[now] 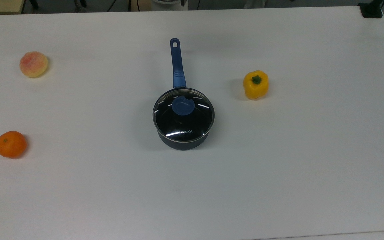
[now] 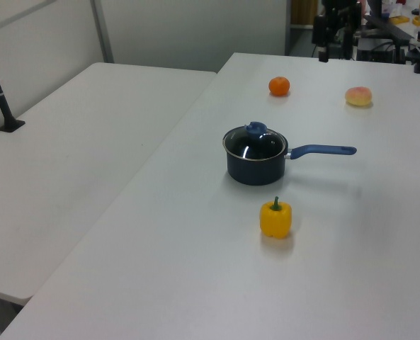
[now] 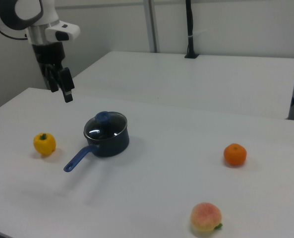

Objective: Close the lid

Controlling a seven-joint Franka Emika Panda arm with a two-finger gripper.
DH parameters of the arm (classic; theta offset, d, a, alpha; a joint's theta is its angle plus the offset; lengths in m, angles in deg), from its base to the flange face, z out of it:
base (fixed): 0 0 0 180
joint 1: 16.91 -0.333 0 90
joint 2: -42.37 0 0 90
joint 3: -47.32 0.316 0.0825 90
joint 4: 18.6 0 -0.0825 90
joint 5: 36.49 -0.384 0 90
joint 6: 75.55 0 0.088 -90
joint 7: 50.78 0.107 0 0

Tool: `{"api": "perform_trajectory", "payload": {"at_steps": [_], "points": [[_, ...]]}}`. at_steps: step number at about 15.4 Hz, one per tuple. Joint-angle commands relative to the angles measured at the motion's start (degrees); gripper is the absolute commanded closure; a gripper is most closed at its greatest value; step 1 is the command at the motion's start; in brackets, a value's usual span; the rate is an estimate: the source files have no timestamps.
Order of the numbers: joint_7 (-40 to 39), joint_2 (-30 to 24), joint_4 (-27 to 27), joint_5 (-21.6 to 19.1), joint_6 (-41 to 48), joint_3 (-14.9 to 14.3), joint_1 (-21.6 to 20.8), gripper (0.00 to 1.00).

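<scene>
On the pot (image 1: 182, 140) at mid-table (image 1: 278, 173) the lid (image 1: 183, 115) sits flat, rim seated, knob up, so I judge it closed. The pot's handle (image 1: 176, 61) runs toward the top view's upper edge. My gripper (image 3: 59, 84) hangs apart well away from the pot, released, holding nothing.

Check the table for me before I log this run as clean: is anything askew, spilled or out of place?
Nothing stands out. The lid sits level on the pan, its rim matching the pan's all round. The pepper, orange and peach rest apart on the table, with no spill. The gripper hangs open, raised and well away from the pan.
</scene>
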Motion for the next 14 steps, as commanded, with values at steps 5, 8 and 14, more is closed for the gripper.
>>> {"api": "perform_trajectory", "payload": {"at_steps": [5,8,14], "points": [[-22.0,-1.9,-4.7,-1.4,-8.2,0.6,2.6,0.00],[-22.6,-0.4,-4.3,-1.5,-11.3,0.6,3.1,0.00],[-24.2,-0.4,-4.4,-1.9,-13.4,0.7,3.6,0.00]]}}
